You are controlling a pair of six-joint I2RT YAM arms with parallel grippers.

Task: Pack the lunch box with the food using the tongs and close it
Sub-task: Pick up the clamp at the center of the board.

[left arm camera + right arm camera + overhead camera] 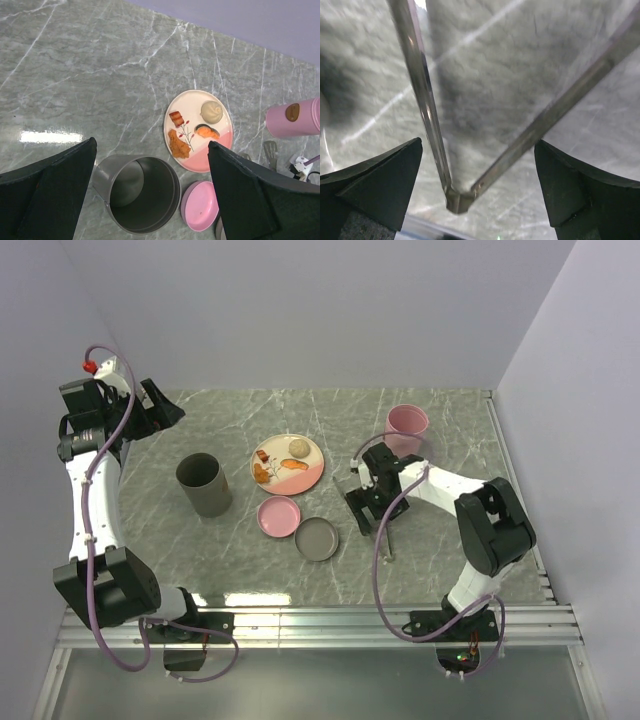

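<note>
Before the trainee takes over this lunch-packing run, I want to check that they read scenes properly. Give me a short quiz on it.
1. True or false: the right gripper is shut on the tongs.
2. What shows inside the grey cup?
3. The food lies: A) in that cup, B) on the pink-and-cream plate, C) between the tongs' arms.
Key: 1 false, its open fingers straddle them; 2 nothing; 3 B.

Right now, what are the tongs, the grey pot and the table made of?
Tongs: likely polished metal, silvery with bright glints. Grey pot: maybe matte plastic or coated metal; dull, even grey. Table: looks like marble or marble print, grey with white veins, glossy glare.
</note>
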